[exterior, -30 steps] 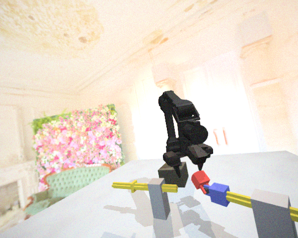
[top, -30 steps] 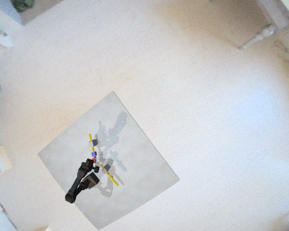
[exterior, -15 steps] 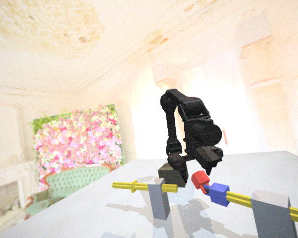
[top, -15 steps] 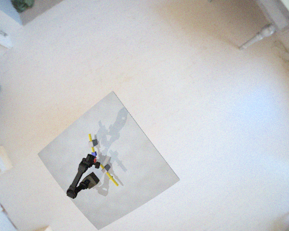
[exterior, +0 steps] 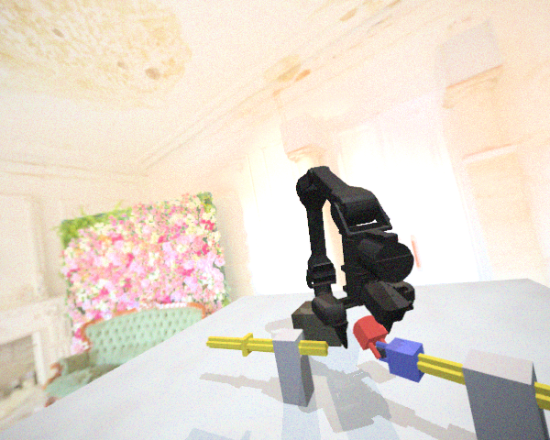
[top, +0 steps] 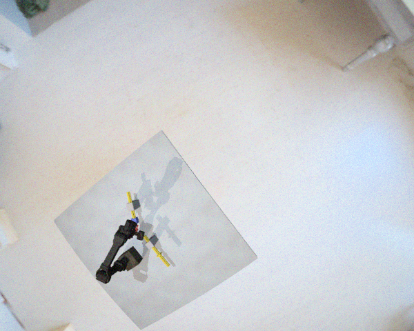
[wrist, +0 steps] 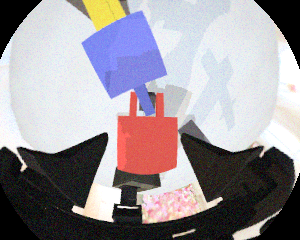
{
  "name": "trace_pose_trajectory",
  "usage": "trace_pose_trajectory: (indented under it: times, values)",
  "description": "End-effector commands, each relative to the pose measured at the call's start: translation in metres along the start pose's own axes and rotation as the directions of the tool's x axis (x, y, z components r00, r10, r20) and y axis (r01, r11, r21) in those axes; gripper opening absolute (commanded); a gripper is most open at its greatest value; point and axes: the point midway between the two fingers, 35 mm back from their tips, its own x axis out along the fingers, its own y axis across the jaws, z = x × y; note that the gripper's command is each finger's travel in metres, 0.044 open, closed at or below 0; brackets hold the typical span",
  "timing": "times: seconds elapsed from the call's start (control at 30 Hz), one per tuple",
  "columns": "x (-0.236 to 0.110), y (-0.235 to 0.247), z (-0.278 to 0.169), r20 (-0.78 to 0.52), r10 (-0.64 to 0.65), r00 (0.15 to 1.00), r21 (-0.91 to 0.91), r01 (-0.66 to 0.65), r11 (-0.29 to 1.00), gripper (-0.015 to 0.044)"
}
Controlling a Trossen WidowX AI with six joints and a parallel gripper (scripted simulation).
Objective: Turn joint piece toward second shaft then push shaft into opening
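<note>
While your gripper [wrist: 149, 150] stands spread wide and grips nothing, the red joint piece [wrist: 148, 142] sits in the gap between its two fingers, with space on each side in the wrist view. You see that red piece hinged to a blue block [wrist: 125, 54] on the end of a yellow shaft [exterior: 440, 367], which runs through a grey block [exterior: 500, 395]. The second shaft [exterior: 261, 345] lies in its own grey block [exterior: 291, 371], its near end just beside one dark finger [exterior: 335, 324].
</note>
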Motion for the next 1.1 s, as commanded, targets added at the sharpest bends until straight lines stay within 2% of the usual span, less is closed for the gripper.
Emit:
trace_pose_trajectory:
  times: [0.0, 0.13, 0.47, 1.07]
  values:
    - [0.0089, 0.0006, -0.0010, -0.010, 0.005, 1.000, 0.005, -0.005, 1.000, 0.0440]
    - [0.0131, 0.0007, -0.0013, -0.010, 0.005, 1.000, 0.005, -0.005, 1.000, 0.0440]
    - [0.0131, 0.0007, -0.0013, -0.010, 0.005, 1.000, 0.005, -0.005, 1.000, 0.0182]
    - [0.0131, 0.0007, -0.0013, -0.010, 0.005, 1.000, 0.005, -0.005, 1.000, 0.0182]
